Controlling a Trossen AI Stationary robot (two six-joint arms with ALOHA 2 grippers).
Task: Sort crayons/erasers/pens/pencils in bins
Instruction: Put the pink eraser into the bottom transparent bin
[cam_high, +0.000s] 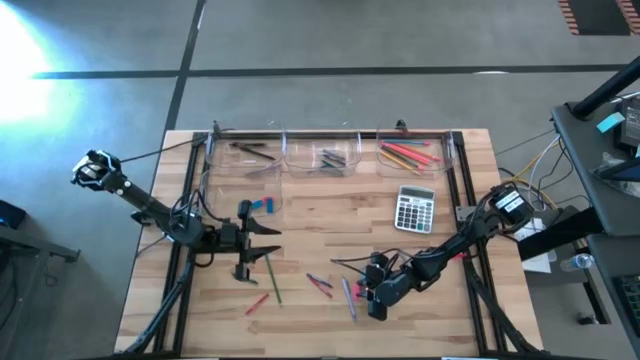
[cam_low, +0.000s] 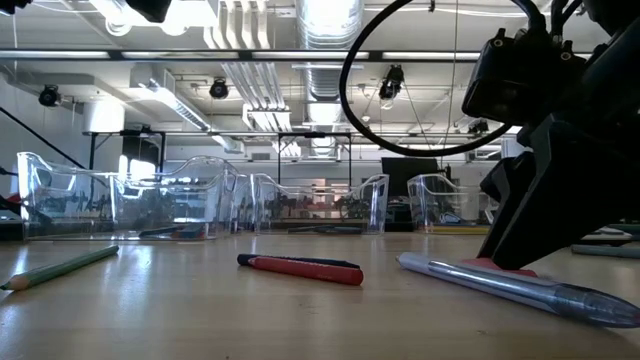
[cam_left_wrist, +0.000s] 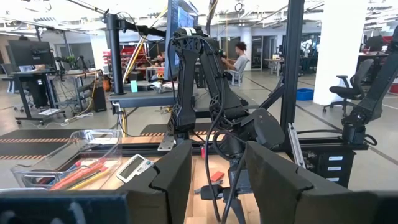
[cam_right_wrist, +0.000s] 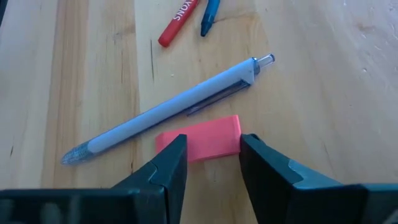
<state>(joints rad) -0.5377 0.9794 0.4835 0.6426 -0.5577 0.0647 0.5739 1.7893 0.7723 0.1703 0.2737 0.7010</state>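
Note:
A pink eraser (cam_right_wrist: 205, 140) lies on the wooden table beside a pale blue pen (cam_right_wrist: 174, 109). My right gripper (cam_right_wrist: 211, 158) is down at the table near the front edge (cam_high: 368, 297), part open around the eraser. In the low view one of its dark fingers (cam_low: 520, 220) stands on the table over a pink sliver (cam_low: 505, 268). My left gripper (cam_high: 268, 244) hovers above the table's left half, open, with nothing between its fingers (cam_left_wrist: 217, 180). Clear bins (cam_high: 320, 156) stand along the far edge; one (cam_high: 410, 155) holds pencils. My right gripper has the pink eraser between its two fingers. One fingertip (cam_right_wrist: 177, 146) covers the eraser's near corner, and the other (cam_right_wrist: 249, 146) stands against its short end (cam_right_wrist: 236, 134). The fingers slant down from above. The eraser lies flat on the table.
A red crayon (cam_right_wrist: 177, 22) and a blue crayon (cam_right_wrist: 210, 15) lie just beyond the pen. A green pencil (cam_high: 272, 280) and a red stick (cam_high: 257, 303) lie below my left gripper. A grey calculator (cam_high: 414, 209) sits at the right, and blue pieces (cam_high: 258, 206) lie far left.

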